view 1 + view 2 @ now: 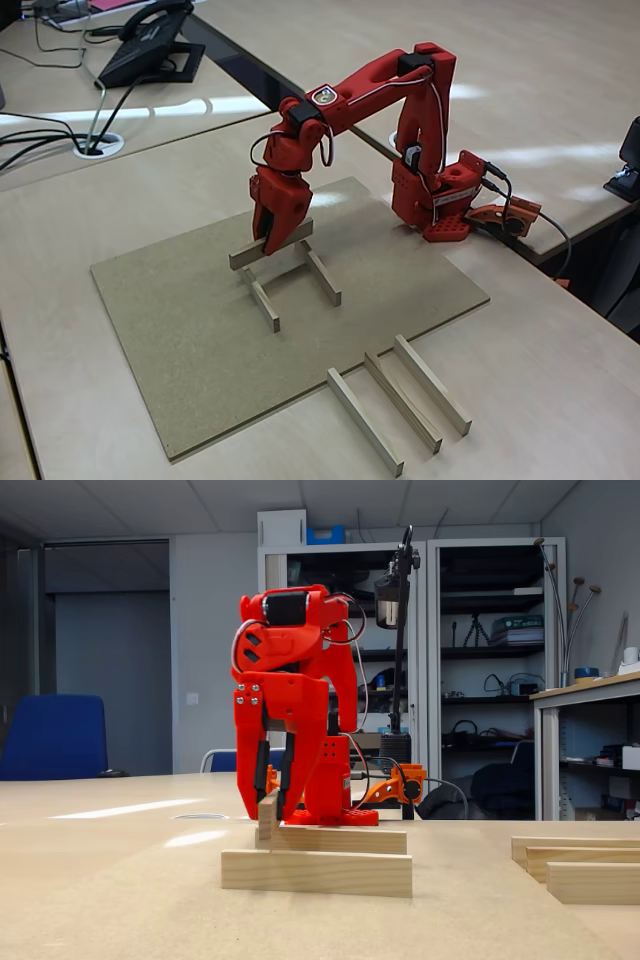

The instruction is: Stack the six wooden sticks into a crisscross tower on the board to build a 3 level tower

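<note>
No text, brand, number or sign can be read in either fixed view. The red arm (370,85) has a small round white sticker (323,97) on its upper link, but the mark on it is too small to read. The desk telephone (150,45) at the back of the counter shows no readable keys or name. The boxes on the shelves (500,630) are too blurred to read.

One fixed view looks down from high at the board's (250,320) near corner. Another sits low at table height, close, facing the arm (290,700). Both share the board.
</note>
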### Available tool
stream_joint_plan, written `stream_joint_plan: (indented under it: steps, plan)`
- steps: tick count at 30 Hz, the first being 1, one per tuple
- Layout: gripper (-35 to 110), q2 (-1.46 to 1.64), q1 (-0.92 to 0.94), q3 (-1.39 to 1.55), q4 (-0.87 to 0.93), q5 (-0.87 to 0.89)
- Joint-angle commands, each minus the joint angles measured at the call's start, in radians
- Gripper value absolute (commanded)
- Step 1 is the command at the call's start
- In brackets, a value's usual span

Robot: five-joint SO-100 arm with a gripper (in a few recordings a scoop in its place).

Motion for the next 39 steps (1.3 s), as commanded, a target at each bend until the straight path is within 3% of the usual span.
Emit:
stream_joint_plan:
  steps: [1, 39]
  plan:
    - [6, 0.028, 0.009, 0.020, -0.008, 0.008]
    - [17, 0.121, -0.083, 0.005, -0.181, -0.144]
